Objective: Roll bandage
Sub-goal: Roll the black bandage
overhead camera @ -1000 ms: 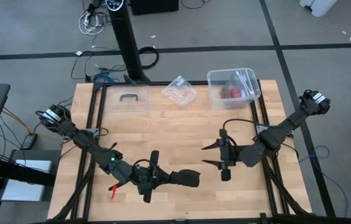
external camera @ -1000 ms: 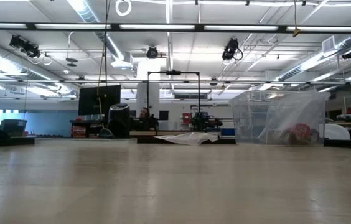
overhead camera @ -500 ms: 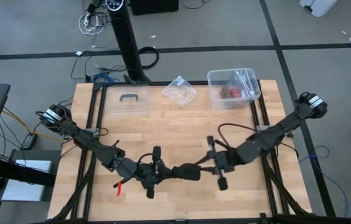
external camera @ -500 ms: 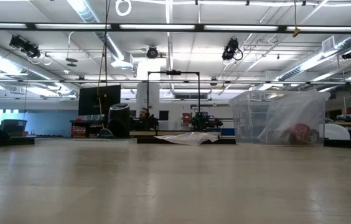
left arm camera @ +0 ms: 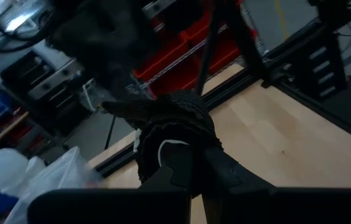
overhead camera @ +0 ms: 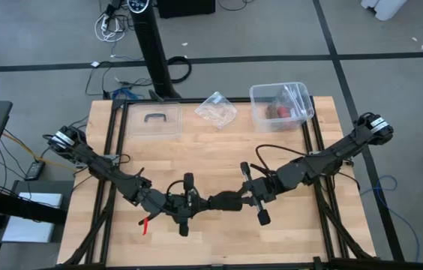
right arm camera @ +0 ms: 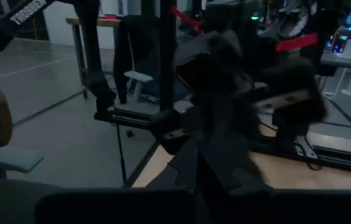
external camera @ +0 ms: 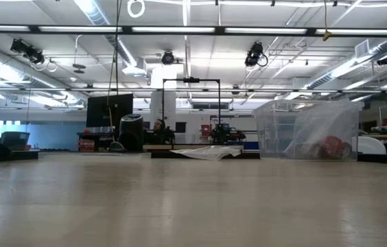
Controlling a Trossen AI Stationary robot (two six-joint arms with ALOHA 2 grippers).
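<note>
Overhead, a pale wooden worktop (overhead camera: 211, 161) in a black frame is standing on grey floor, with a black stand and loose cables behind it. Along the far edge are lying a clear lid (overhead camera: 152, 120), a crumpled clear wrapper (overhead camera: 217, 109) and a clear box (overhead camera: 280, 106) holding something red.

Only the high view is showing both arms meeting over the near middle of the worktop. The low view is showing bare wood, the box (external camera: 308, 130), the wrapper (external camera: 210, 152) and a hall with strip lights beyond; neither arm is appearing in it.

The bandage (overhead camera: 225, 201) is hanging as a dark wad between the two sets of jaws. The left gripper (overhead camera: 202, 204) is holding its near end, jaws closed narrow on the fabric; the left wrist view is showing the bunched black cloth (left arm camera: 178, 121) just past that arm's fingers (left arm camera: 182, 168). The right gripper (overhead camera: 243, 196) is pinching the other end, jaws closed. In the right wrist view the bandage cannot be made out clearly.
</note>
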